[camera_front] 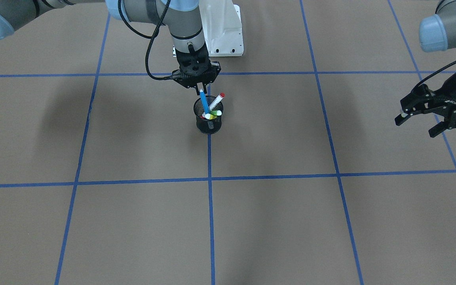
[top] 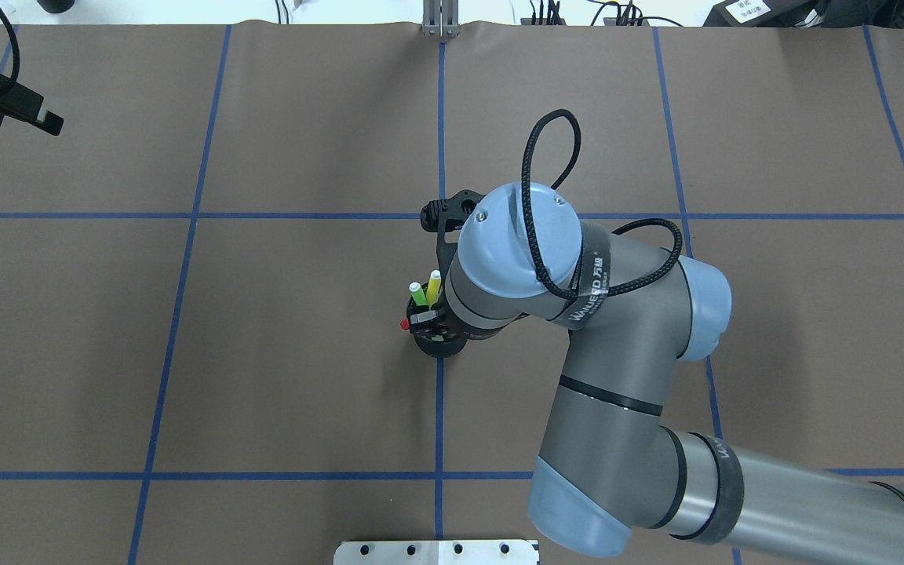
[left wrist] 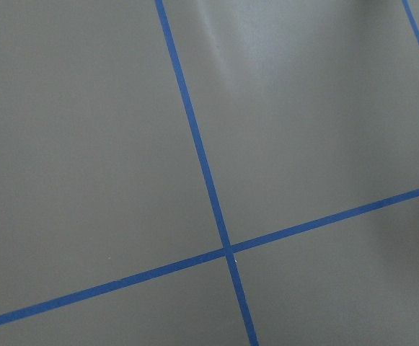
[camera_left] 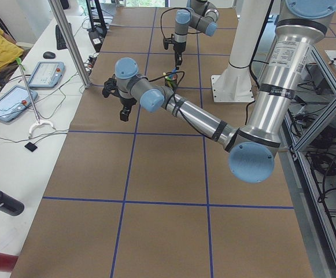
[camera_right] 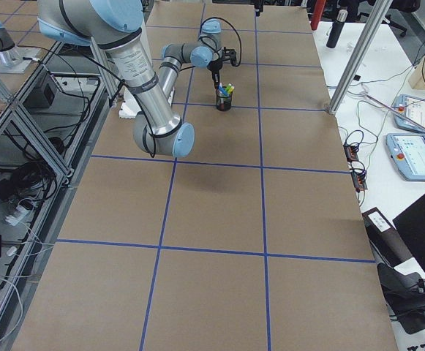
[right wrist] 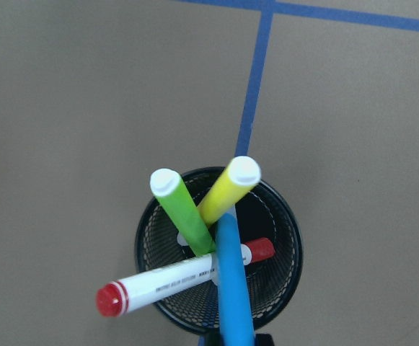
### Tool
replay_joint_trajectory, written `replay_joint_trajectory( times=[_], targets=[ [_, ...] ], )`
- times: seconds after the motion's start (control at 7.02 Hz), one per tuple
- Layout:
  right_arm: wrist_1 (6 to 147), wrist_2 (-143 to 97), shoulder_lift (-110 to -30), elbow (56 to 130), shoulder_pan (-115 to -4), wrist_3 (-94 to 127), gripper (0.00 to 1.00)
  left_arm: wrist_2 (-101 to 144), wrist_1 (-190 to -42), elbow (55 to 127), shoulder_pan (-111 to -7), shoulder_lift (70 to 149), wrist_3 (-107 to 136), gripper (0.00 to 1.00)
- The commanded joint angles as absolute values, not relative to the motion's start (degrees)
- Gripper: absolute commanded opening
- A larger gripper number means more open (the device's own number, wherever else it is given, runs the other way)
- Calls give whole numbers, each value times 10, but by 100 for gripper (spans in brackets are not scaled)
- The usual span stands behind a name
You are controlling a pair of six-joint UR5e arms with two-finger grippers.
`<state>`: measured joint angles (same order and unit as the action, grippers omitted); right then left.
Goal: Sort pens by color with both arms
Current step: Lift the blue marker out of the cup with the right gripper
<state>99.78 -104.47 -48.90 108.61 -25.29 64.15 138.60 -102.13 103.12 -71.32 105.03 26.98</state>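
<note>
Blue pen [right wrist: 232,288] leans up from the cup [camera_front: 208,126] into my right gripper [camera_front: 200,92], pinched there (left gripper [camera_front: 416,126] spread, well away).

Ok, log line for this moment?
right tool: shut on blue pen, over cup | left tool: open, empty | pens sorted: none

A black strap [top: 593,276] around the right arm [top: 617,377], right of centre in the overhead view, bears white lettering that seems to read "WANJEED", then characters too small to make out. Fine print on the white pen [right wrist: 173,279], lower left of the right wrist view, is illegible.
</note>
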Motion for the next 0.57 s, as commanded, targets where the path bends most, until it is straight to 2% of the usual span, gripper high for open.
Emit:
replay_joint_trajectory(
  times=[0.0,0.43],
  targets=[
    [1071,-1049,-486,1160,-273,642,0,1386,-1021,1032,-714,1050,270,100],
    [1090,-1023,-455,1159,-317,647,0,1386,-1021,1032,-713,1051,270,100]
  ],
)
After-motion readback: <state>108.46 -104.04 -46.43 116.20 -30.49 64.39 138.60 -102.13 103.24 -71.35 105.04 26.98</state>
